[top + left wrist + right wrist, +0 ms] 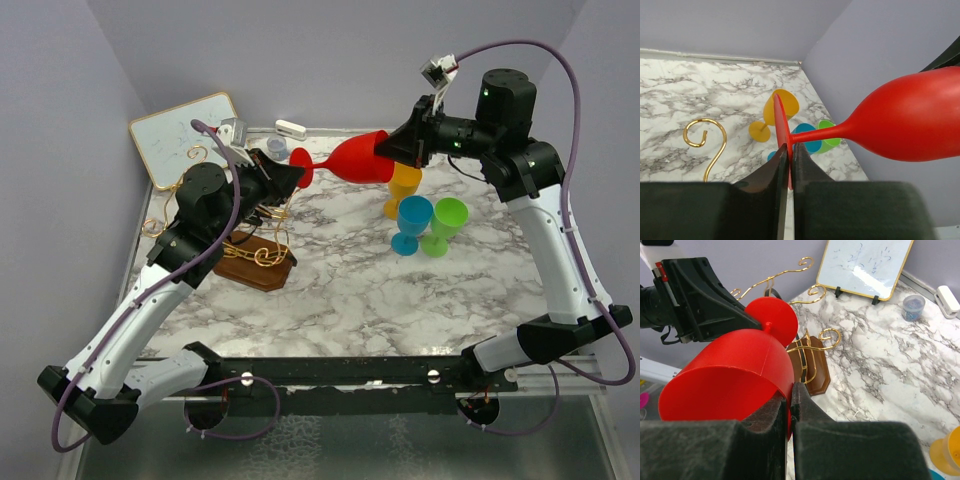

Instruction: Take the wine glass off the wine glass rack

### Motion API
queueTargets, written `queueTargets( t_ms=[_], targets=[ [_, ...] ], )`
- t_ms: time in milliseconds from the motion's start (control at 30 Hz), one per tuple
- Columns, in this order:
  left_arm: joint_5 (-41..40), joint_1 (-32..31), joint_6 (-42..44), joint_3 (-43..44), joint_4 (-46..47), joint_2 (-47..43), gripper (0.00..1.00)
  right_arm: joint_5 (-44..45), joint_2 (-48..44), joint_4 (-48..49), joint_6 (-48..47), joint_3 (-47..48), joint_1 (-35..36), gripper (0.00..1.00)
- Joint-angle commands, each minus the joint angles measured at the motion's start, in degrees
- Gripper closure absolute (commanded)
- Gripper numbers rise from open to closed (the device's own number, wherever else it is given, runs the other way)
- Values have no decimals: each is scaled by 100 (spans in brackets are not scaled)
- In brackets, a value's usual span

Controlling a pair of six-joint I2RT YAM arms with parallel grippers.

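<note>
A red wine glass (pixel 355 160) lies on its side in the air above the back of the table, held between both grippers. My left gripper (pixel 298 178) is shut on the edge of its round foot (pixel 781 125). My right gripper (pixel 392 150) is shut on the rim of its bowl (pixel 735 370). The wine glass rack (pixel 258 250), gold wire on a dark brown wooden base, stands below and to the left of the glass, apart from it. It also shows in the right wrist view (pixel 812 357). One gold hook (pixel 710 137) shows in the left wrist view.
A yellow glass (pixel 403 190), a blue glass (pixel 412 222) and a green glass (pixel 445 225) stand on the marble table (pixel 340 290) at the right. A whiteboard (pixel 185 135) leans at the back left. A small cup (pixel 277 148) and a white eraser (pixel 290 128) sit by the back wall.
</note>
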Motion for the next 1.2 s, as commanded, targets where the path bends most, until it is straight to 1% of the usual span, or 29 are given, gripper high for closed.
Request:
queueTargets(
  t_ms=[0,33,100,133,200,333,467,533,633,700,833,900,1000,1067,1167],
  targets=[
    [-65,12,-30,187,93,-40,74,131,-77,26,100,-64,25,99],
    [-204,12,-28,209,-8,-62,64,192,-85,39,112,-48,25,99],
    [-598,12,-20,269,-270,-102,50,295,-79,40,129,-9,27,99],
    [-863,12,-16,316,-437,-131,46,352,-85,41,138,19,27,99],
    [-1382,12,5,384,-769,-200,41,501,-80,40,151,45,25,99],
    [-2225,12,48,394,-1225,-437,38,777,-61,64,151,85,20,99],
    [-2527,12,45,137,-1170,-893,38,1335,93,84,159,254,25,99],
    [-2522,7,27,-64,-975,-1124,38,1760,311,38,182,462,25,99],
    [-2454,12,39,-212,-844,-1313,38,2529,961,-214,258,1151,-38,99],
    [-2413,12,76,-163,-909,-1313,38,2756,1383,-329,368,1568,-198,99],
    [-2203,6,224,-19,-1064,-1275,38,3284,2113,-454,612,2227,-676,99],
    [-2130,12,288,21,-1123,-1275,38,3343,2464,-525,725,2456,-1006,99],
    [-2058,12,412,93,-1224,-1251,38,3658,2990,-879,824,2854,-1458,99],
    [-2034,12,493,158,-1287,-1220,38,4066,3265,-1121,820,2987,-1670,99],
    [-1991,12,576,233,-1320,-1158,38,4581,3480,-1425,806,2888,-1978,99]
  ],
)
